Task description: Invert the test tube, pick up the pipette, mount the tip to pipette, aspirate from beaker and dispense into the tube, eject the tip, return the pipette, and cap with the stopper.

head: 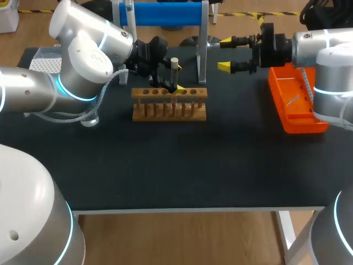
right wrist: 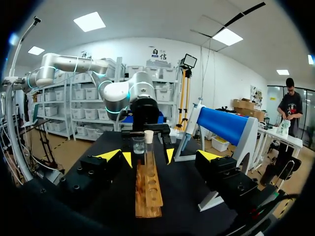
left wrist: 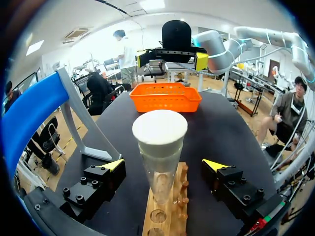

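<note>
A clear test tube [head: 174, 67] with a white stopper on top stands upright in the wooden rack [head: 168, 105]. My left gripper [head: 173, 87] is open around it. In the left wrist view the tube [left wrist: 160, 142] stands between the yellow-tipped fingers [left wrist: 112, 165], clear of both. My right gripper [head: 227, 54] hangs open and empty to the right of the rack, above the table and pointing towards the tube. From the right wrist, the rack [right wrist: 147, 184] and tube [right wrist: 148, 147] lie ahead of the right gripper [right wrist: 159, 155], with a small glass beaker [right wrist: 139, 145] just beyond.
An orange tray [head: 298, 105] lies at the right edge of the table. A stand with a blue bar [head: 165, 14] rises behind the rack, one metal leg [head: 202, 49] close to it. A white tip box [head: 47, 62] sits at the far left.
</note>
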Motion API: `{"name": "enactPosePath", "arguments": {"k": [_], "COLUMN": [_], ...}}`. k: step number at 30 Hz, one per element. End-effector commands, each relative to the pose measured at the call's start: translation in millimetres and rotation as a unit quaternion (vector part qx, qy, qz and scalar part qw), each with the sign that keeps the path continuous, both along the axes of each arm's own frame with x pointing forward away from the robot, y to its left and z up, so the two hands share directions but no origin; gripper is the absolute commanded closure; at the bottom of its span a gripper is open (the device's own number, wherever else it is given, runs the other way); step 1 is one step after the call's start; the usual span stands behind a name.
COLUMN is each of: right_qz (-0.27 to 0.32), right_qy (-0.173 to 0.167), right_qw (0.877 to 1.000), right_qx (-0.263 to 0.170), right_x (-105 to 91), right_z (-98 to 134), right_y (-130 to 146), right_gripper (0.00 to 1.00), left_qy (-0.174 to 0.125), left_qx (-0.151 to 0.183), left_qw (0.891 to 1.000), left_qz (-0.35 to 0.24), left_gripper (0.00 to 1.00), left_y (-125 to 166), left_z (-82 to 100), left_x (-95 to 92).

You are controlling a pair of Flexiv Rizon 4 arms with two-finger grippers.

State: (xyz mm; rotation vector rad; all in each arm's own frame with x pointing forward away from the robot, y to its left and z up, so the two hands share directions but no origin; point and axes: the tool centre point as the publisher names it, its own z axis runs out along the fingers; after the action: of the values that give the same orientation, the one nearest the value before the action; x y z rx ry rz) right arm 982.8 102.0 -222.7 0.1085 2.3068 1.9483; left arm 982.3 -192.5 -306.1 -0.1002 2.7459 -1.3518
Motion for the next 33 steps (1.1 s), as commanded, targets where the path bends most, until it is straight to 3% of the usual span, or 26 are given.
{"name": "enactPosePath", "arguments": {"k": [1, 9, 17, 33], "right_qz": [0.0, 0.0, 0.0, 0.0], "right_qy": [0.0, 0.0, 0.0, 0.0], "right_qw": [1.0, 1.0, 1.0, 1.0], "right_qx": [-0.001, -0.001, -0.001, -0.001], "right_x": [-0.6, -0.6, -0.6, -0.6], "right_z": [0.7, 0.7, 0.7, 0.7], "right_y": [-0.6, -0.6, -0.6, -0.6], "right_gripper": [0.0, 0.0, 0.0, 0.0], "left_qy": [0.002, 0.001, -0.002, -0.033], "left_qx": [0.001, 0.002, 0.026, 0.052], "left_qw": [1.0, 1.0, 1.0, 0.994], "left_qz": [-0.001, 0.0, 0.009, 0.095], "left_gripper": [0.0, 0.0, 0.0, 0.0], "left_y": [0.0, 1.6, 11.1, 67.7], "left_z": [0.4, 3.2, 14.2, 42.1], "left_x": [0.9, -0.1, -5.3, -16.7]}}
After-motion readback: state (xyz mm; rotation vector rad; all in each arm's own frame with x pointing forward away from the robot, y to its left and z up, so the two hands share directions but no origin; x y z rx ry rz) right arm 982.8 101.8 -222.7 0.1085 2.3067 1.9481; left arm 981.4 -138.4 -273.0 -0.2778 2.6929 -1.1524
